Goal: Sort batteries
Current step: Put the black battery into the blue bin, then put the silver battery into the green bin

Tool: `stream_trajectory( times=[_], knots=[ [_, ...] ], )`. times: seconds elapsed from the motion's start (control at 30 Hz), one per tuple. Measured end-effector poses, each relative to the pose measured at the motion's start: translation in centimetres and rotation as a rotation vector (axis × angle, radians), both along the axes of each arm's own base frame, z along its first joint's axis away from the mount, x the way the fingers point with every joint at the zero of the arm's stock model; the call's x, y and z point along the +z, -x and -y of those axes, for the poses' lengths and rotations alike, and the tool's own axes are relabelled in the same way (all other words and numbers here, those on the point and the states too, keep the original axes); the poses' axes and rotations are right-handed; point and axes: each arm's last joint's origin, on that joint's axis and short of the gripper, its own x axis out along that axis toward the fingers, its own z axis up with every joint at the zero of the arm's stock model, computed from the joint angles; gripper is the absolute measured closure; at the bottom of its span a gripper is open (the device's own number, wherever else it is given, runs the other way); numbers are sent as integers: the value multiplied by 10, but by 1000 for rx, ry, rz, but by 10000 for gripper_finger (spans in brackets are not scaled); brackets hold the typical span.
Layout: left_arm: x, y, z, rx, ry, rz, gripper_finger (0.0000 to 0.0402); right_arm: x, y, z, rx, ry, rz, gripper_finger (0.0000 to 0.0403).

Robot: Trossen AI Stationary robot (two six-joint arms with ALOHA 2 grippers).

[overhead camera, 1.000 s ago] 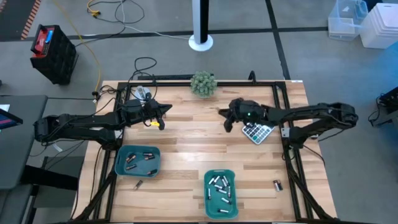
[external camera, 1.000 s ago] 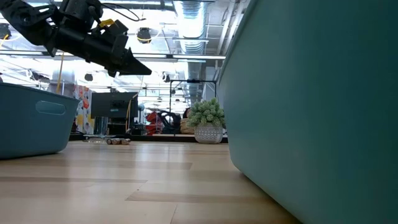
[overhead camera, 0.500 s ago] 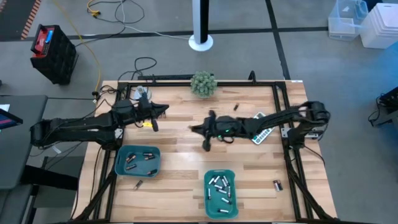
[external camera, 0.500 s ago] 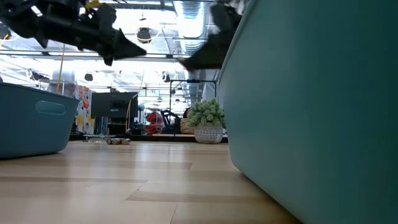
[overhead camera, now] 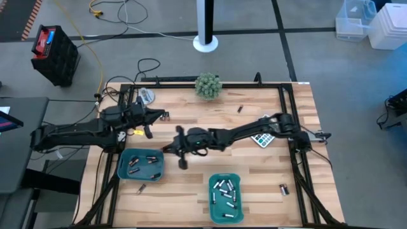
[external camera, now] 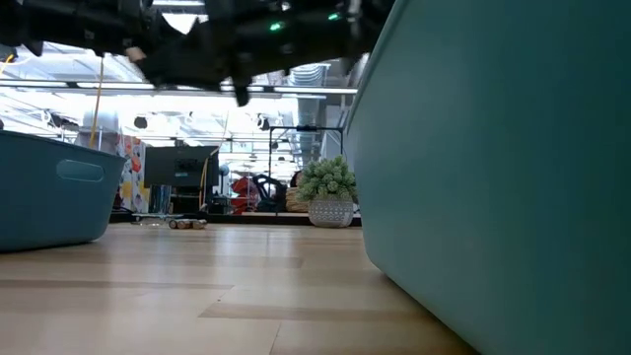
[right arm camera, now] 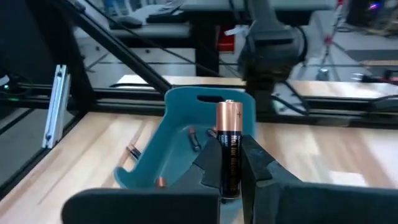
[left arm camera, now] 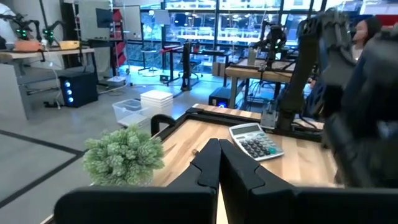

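Note:
My right gripper (overhead camera: 165, 150) reaches across the table to the right rim of the left teal tray (overhead camera: 140, 164) and is shut on a dark battery with a coppery end (right arm camera: 228, 149). In the right wrist view that tray (right arm camera: 186, 124) lies just beyond the battery and holds several dark batteries. The second teal tray (overhead camera: 226, 197), near the front edge, holds several silvery-white batteries. Loose batteries lie at the far middle (overhead camera: 240, 109), front right (overhead camera: 283, 188) and front left (overhead camera: 141, 188). My left gripper (overhead camera: 166, 116) hangs shut and empty above the table's far left part. My right gripper pinches the battery's dark body (right arm camera: 229, 168) between its two fingers (right arm camera: 210, 163). The coppery end (right arm camera: 228, 115) stands out past the fingertips. The battery is lifted clear of the table, close to the left tray.
A grey calculator (overhead camera: 264, 137) lies at the right, under my right arm. A small potted plant (overhead camera: 208, 84) stands at the far edge. The black frame rails (overhead camera: 299, 159) run along the table's sides. Bare wood lies between the two trays.
My right gripper has swept from above the calculator toward the table's left edge, rolling as it went and carrying the battery to the left tray's rim. My left gripper has drawn back toward the left edge and risen a little, staying shut.

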Motion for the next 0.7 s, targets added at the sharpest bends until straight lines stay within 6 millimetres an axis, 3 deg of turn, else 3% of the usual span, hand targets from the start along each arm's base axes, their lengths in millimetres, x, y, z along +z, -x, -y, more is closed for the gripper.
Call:
stream_trajectory(
  times=[0.23, 0.37, 0.7],
  knots=[
    [1, 1, 4, -24, 0, 12, 401, -21, -42, -17, 89, -12, -65, 374],
    [1, 1, 4, -25, 1, 8, 401, -29, -57, -26, 114, -12, -115, 350],
    [-1, 0, 4, -23, 9, -15, 401, -28, -62, -20, 104, -7, -167, 202]
  ],
)
